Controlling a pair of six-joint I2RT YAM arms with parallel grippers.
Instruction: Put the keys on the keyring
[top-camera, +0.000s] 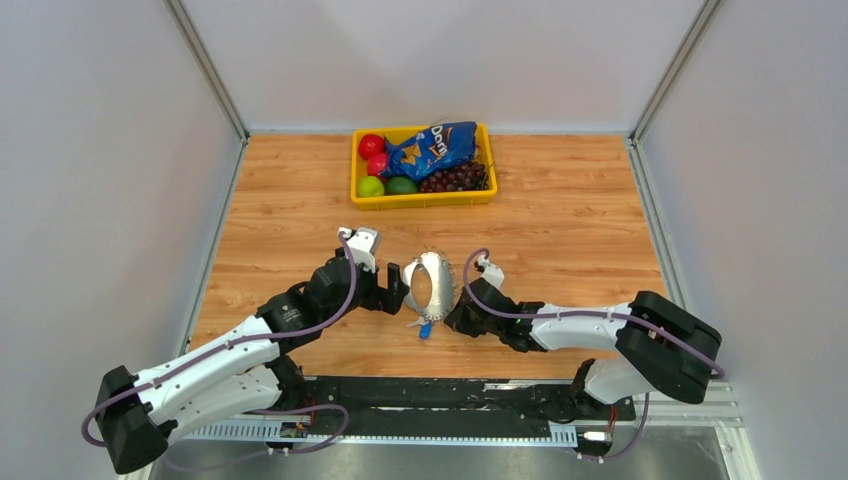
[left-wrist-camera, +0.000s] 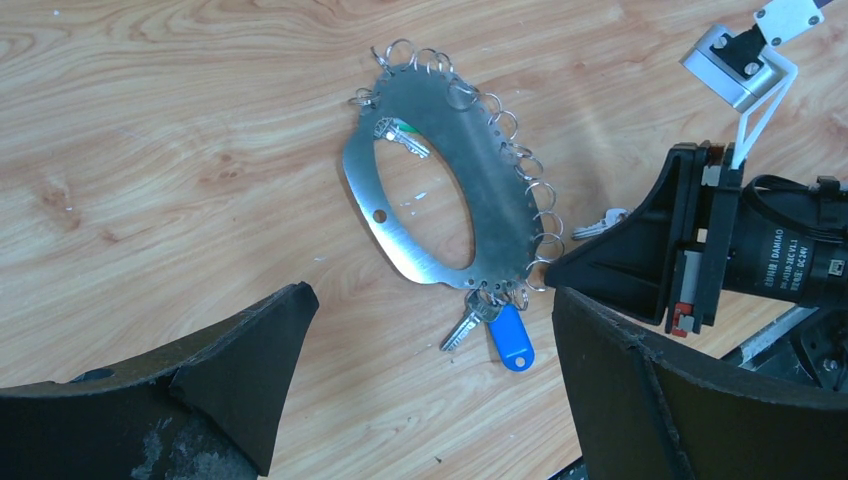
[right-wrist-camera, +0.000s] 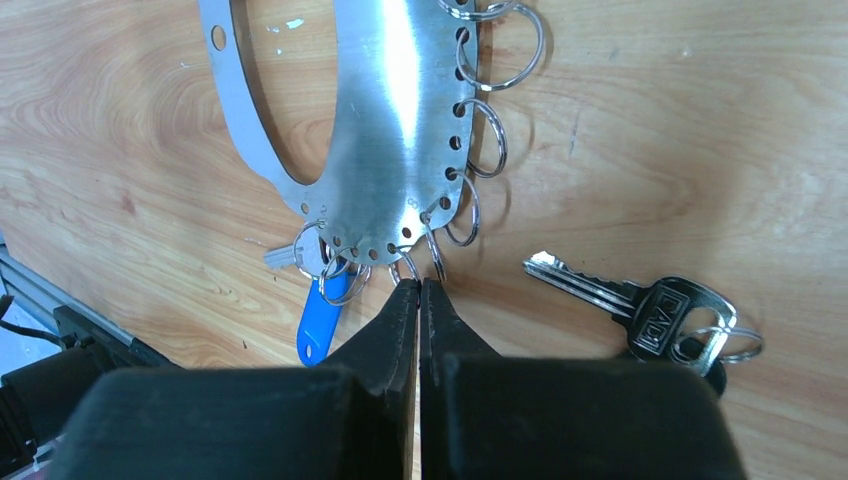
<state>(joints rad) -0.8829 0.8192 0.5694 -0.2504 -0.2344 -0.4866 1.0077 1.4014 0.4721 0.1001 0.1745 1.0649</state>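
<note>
The right gripper (right-wrist-camera: 420, 288) has its jaws pressed together at a small ring (right-wrist-camera: 432, 262) on the lower rim of the keyring (right-wrist-camera: 390, 120), and I cannot tell if they pinch it. The left gripper (left-wrist-camera: 430, 300) waits beside it, jaws wide apart and empty. The keyring lies on the bench (left-wrist-camera: 150, 150) with two keys, a blue tag (left-wrist-camera: 512, 338) and a green tag attached, while a dark-headed key (right-wrist-camera: 630, 300) lies loose nearby, so I judge the task part done.

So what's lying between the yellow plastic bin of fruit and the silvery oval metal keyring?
Nothing; just bare wooden tabletop separates the yellow plastic bin from the silvery oval keyring, as the top view shows.
</note>
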